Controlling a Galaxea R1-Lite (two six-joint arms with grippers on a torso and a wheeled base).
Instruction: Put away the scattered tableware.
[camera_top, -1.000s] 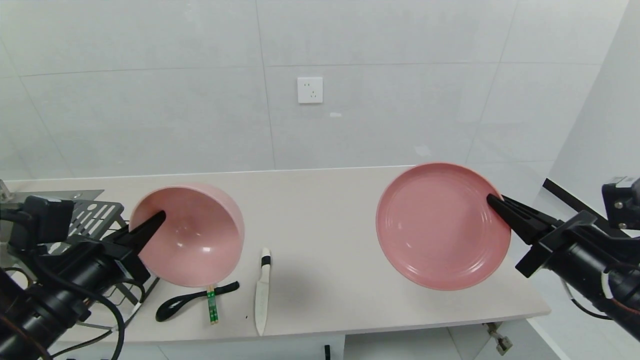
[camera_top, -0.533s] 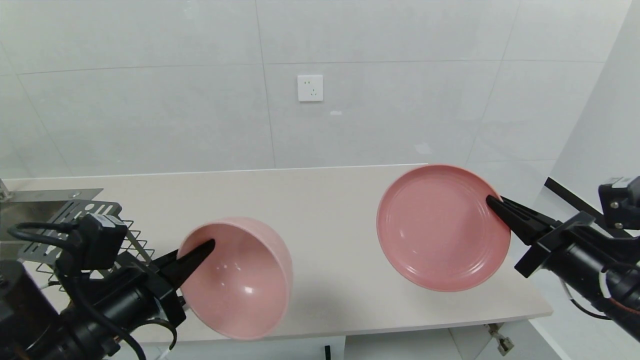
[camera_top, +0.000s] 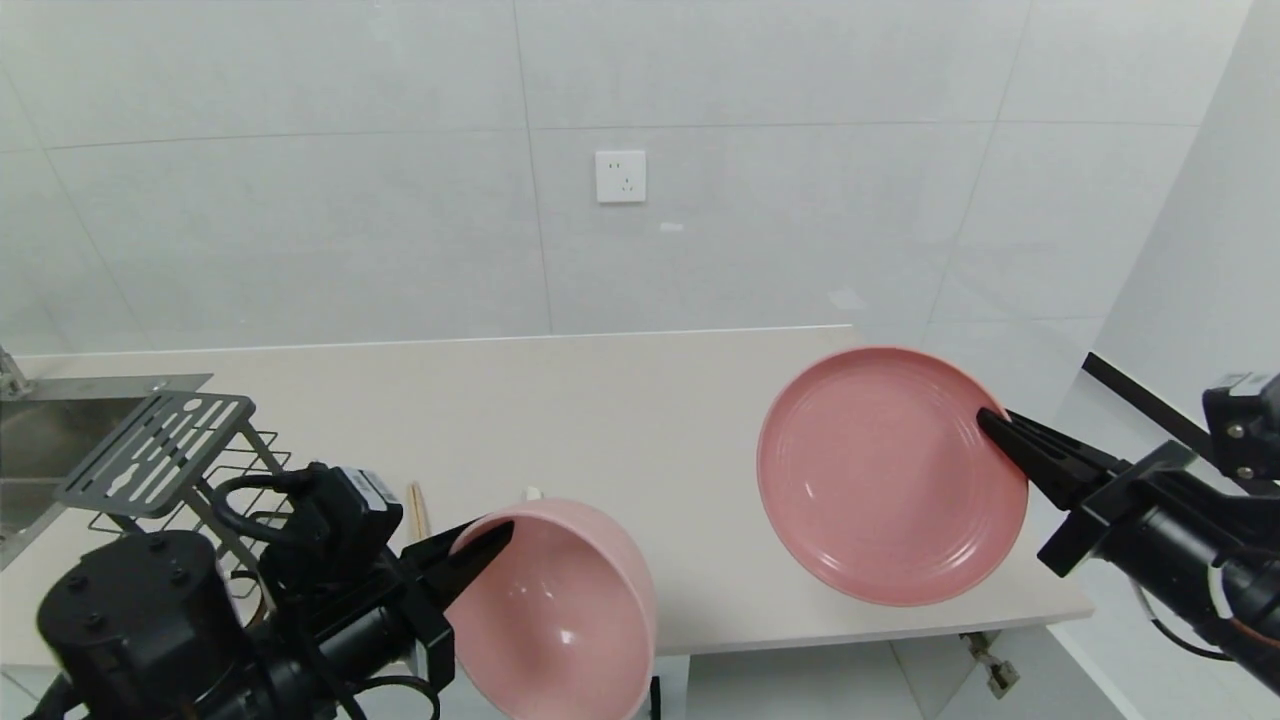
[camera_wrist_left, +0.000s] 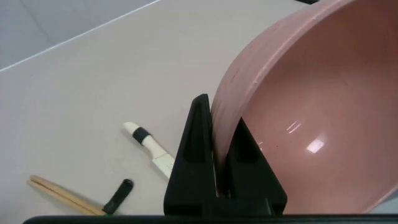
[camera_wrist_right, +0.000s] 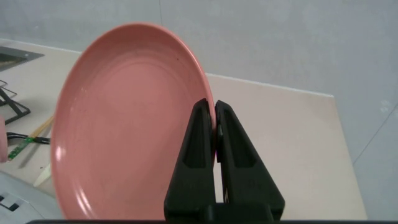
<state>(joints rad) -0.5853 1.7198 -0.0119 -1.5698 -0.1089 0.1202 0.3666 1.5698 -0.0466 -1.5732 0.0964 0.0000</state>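
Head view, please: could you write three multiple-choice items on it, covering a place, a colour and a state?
1. Where does the wire rack stand? A) the counter's left end B) its right end C) on the wall
2. What colour is the plate? A) white B) pink C) green
3. How is the right gripper? A) open, empty B) shut on a spoon C) shut on the plate's rim
Answers: A, it sits at the view's left; B, pink like the bowl; C, it pinches the rim.
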